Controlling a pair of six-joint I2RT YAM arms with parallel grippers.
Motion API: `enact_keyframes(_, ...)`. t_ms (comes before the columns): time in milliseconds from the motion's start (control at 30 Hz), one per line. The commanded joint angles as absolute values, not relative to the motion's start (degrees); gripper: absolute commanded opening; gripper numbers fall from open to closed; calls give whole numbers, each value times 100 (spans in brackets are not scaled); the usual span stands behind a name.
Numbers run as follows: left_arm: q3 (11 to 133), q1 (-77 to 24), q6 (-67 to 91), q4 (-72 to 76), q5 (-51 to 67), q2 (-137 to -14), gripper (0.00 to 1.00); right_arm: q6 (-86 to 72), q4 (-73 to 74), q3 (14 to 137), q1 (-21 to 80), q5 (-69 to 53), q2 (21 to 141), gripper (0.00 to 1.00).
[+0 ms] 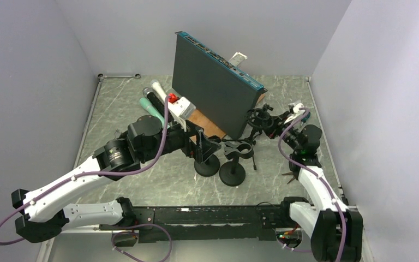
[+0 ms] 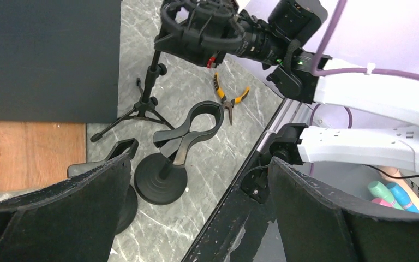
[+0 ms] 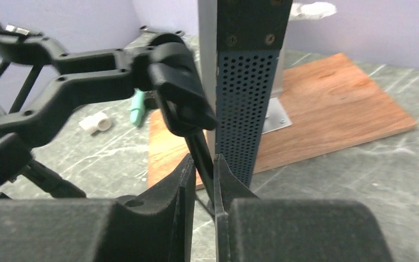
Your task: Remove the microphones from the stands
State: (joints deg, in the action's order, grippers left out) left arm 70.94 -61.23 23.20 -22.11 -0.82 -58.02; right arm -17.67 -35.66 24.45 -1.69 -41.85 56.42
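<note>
The right claw (image 3: 204,164) is pinched shut on a thin black rod (image 3: 202,155). The rod drops from the cradle (image 3: 87,65) just off the perforated end of the dark box (image 3: 248,98), and is probably the tripod's own pole. The left claw (image 2: 196,218) gapes wide, holding nothing, above two clip stands (image 2: 161,183) in front of the box. The microphone (image 2: 199,30) seems to sit in that cradle on the tripod (image 2: 142,103), by the same box end.

Pulling on the rod could drag or tip the light tripod into the box without freeing the microphone.

Only the right wrist view shows the pinch. The left wrist view best shows the tripod's feet and the pliers (image 2: 230,98) past them.
</note>
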Motion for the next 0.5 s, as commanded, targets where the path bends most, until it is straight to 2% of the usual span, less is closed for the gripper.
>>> enact_keyframes(0,7133,-6135,2239,-2121,-235,-5624,98,-1315,-2721,2764,-159,-3469,4879,5)
enact_keyframes(67,7109,-6135,2241,-2127,-302,-5588,98,-1084,-2135,3021,-159,-2984,4570,0)
enact_keyframes(233,7083,-6135,2216,-2155,-485,-5509,98,-627,-826,3974,-169,-2124,4285,0)
enact_keyframes(467,7141,-6135,2137,-2429,-1057,-5367,99,-190,-30,5502,-138,-1642,4648,0)
